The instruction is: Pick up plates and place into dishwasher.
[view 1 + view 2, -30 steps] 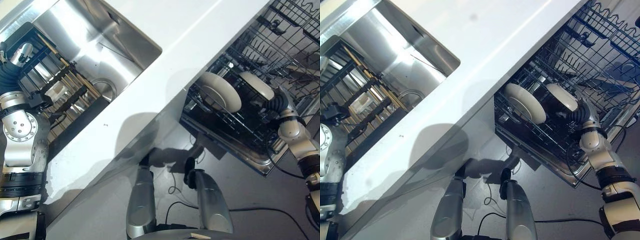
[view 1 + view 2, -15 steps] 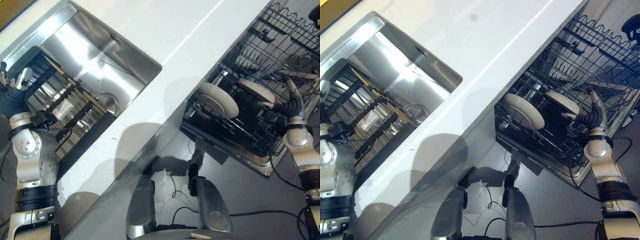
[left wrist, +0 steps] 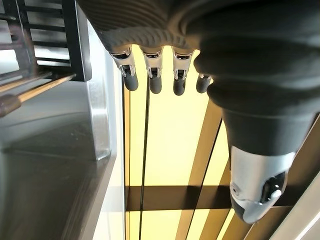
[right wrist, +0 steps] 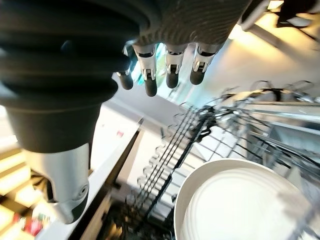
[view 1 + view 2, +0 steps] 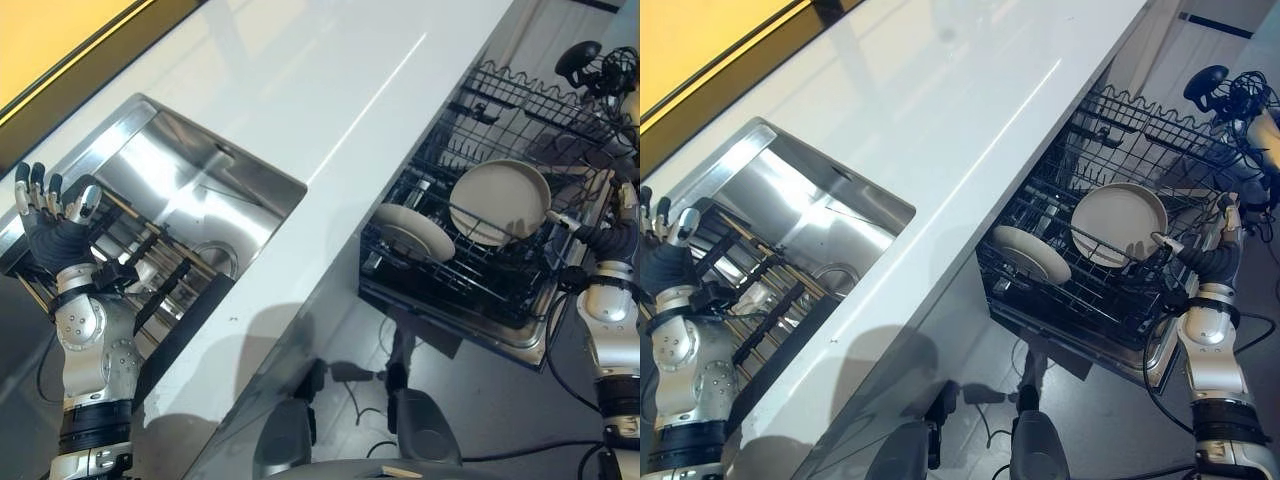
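Both hands hold nothing: the left hand [image 5: 50, 235], fingers straight and spread, is raised at nine o'clock beside the sink, and the right hand [image 5: 1218, 262], fingers relaxed and apart, hovers at three o'clock by the rack's edge. A white countertop [image 5: 330, 110] runs diagonally across the scene. At ten o'clock sits the steel sink [image 5: 215, 200], a dark drying rack [image 5: 150, 285] within it. At two o'clock, the dishwasher rack [image 5: 500, 270] holds two plates: a big plate [image 5: 498, 202] lying nearly flat, a smaller plate [image 5: 412, 231] tilted beside it.
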Tool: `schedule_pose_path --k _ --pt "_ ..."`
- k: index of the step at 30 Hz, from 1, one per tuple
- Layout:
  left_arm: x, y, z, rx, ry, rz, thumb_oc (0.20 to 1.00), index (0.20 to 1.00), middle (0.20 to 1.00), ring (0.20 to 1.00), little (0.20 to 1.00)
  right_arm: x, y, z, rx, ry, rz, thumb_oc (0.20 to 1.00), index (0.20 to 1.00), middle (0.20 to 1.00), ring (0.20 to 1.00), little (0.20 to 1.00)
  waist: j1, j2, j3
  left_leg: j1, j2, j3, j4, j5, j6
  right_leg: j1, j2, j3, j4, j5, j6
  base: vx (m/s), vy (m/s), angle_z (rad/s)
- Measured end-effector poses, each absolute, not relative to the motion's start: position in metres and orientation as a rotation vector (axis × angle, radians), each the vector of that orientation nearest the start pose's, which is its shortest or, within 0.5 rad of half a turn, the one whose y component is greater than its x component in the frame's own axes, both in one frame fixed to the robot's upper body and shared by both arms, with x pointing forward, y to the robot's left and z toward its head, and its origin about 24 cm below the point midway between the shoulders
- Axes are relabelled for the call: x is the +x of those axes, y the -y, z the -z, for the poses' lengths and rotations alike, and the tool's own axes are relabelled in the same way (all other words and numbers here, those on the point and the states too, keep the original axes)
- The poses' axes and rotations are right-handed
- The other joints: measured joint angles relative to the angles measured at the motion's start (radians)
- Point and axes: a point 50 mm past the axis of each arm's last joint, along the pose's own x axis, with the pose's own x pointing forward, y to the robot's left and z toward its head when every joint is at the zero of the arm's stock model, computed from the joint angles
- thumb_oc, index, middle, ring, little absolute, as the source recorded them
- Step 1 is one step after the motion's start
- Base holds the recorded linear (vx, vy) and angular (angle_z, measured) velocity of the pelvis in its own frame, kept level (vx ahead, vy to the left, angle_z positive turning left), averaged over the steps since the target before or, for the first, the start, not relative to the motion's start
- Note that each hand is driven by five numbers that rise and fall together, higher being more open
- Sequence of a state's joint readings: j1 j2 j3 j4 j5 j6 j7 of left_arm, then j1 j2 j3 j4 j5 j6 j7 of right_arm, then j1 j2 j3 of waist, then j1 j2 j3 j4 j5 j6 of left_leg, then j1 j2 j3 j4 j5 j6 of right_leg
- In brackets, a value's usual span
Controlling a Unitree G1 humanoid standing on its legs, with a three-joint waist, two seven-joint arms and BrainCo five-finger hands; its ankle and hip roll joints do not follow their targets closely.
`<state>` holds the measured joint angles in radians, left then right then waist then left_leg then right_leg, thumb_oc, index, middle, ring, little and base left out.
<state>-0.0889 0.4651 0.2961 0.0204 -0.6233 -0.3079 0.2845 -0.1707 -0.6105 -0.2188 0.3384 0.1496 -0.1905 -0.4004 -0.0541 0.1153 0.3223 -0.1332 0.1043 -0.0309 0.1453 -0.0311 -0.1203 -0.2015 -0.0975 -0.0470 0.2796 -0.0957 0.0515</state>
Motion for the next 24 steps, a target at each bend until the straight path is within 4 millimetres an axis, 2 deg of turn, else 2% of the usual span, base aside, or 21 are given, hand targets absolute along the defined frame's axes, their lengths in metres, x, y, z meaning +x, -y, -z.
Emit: schedule_pose_path --k 6,8,11,17,24 --pt "0.245 -0.305 -0.13 -0.247 0.48 -0.555 1.0 1.0 1.0 1.0 1.0 0.262 0.343 -0.111 -0.327 0.207 0.681 1.0 1.0 1.0 1.0 1.0 -0.012 0.041 0.009 -0.074 -0.031 0.026 0.051 -0.002 0.014 -0.11 -0.027 0.043 0.096 -0.018 0.013 -0.08 0.113 -0.11" --pt "0.247 -0.299 -0.126 -0.258 0.46 -0.543 1.0 1.0 1.0 1.0 1.0 0.261 0.346 -0.107 -0.317 0.186 0.685 1.0 1.0 1.0 1.0 1.0 -0.016 0.057 0.017 -0.083 -0.034 0.026 0.066 -0.002 0.015 -0.12 -0.03 0.045 0.116 -0.02 0.012 -0.14 0.113 0.02" --pt "0.251 -0.294 -0.127 -0.265 0.465 -0.544 1.0 1.0 1.0 1.0 1.0 0.265 0.351 -0.108 -0.299 0.185 0.691 1.0 1.0 1.0 1.0 1.0 -0.017 0.064 0.047 -0.133 -0.042 0.03 0.115 -0.013 0.02 -0.184 -0.035 0.063 0.18 -0.044 0.003 -0.16 0.077 -0.04" --pt "0.263 -0.293 -0.158 -0.293 0.56 -0.56 1.0 1.0 1.0 1.0 1.0 0.282 0.341 -0.118 -0.227 0.236 0.683 1.0 1.0 1.0 1.0 1.0 -0.015 0.094 0.141 -0.221 -0.044 0.025 0.175 -0.013 0.02 -0.277 -0.035 0.07 0.258 -0.048 -0.002 -0.13 0.056 0.02" --pt "0.261 -0.288 -0.181 -0.307 0.643 -0.549 1.0 1.0 1.0 1.0 1.0 0.292 0.337 -0.133 -0.153 0.318 0.774 1.0 1.0 1.0 1.0 1.0 -0.014 0.098 0.158 -0.278 -0.056 0.018 0.203 -0.012 0.023 -0.328 -0.047 0.071 0.284 -0.048 -0.001 -0.06 0.058 0.04"
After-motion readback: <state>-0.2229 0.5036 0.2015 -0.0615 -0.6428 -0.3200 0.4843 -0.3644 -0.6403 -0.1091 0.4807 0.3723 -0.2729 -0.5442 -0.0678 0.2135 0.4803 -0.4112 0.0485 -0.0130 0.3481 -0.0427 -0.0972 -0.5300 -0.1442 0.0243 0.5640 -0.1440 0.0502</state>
